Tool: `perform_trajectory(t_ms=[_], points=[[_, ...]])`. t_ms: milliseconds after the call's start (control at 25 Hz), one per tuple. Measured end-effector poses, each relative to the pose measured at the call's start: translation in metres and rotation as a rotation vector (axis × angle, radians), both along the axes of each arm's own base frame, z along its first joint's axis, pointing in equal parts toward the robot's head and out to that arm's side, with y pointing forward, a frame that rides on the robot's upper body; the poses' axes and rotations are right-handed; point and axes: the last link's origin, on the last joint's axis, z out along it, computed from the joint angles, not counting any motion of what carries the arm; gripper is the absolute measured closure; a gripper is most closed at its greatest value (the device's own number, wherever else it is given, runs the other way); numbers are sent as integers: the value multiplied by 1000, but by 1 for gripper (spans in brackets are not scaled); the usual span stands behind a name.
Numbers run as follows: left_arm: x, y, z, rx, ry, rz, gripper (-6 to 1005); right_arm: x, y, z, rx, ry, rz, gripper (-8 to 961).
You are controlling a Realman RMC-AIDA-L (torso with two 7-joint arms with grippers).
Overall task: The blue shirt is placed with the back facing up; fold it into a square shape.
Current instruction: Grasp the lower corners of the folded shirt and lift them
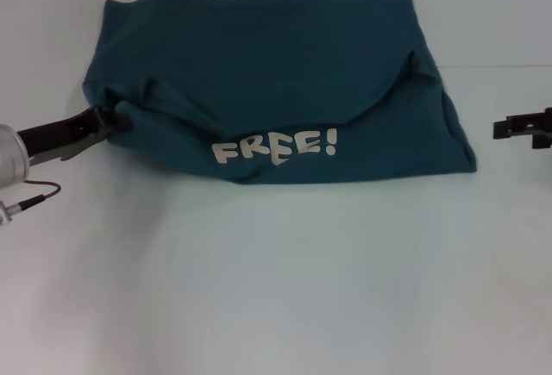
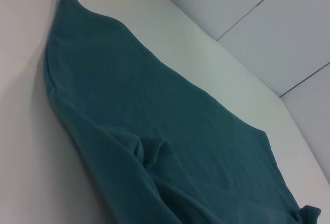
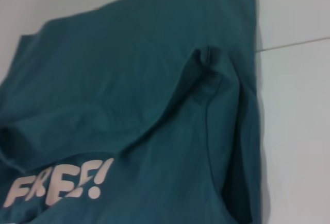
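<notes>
The blue shirt (image 1: 267,73) lies on the white table, its near part folded over so that white "FREE!" lettering (image 1: 276,147) faces up. My left gripper (image 1: 116,120) is at the shirt's left edge, where the cloth bunches, and its fingers meet on that edge. In the left wrist view the blue shirt (image 2: 154,131) stretches away with a small pucker in it. My right gripper (image 1: 517,127) hangs at the right border, open and clear of the cloth. In the right wrist view the blue shirt (image 3: 129,80) shows a fold ridge and the lettering (image 3: 59,185).
The white table (image 1: 276,280) reaches from the shirt to the near edge. A thin seam line (image 1: 500,66) crosses the surface behind the shirt on the right. A cable (image 1: 34,194) hangs from the left arm.
</notes>
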Motion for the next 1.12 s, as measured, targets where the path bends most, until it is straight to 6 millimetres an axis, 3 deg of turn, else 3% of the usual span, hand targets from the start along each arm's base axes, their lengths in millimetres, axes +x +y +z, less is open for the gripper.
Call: perform_trajectory(t_ms=[360,800,1120], points=[[1,1,-3,2,-10,8,970,-7,12,-26,0,-22,-50,37],[1,1,-2,9,-10,14,970,-25,26,-59,3,-107,49,37],[0,2,-2,17,-9,20,970,-24,26,-81,2,-176,76,43]])
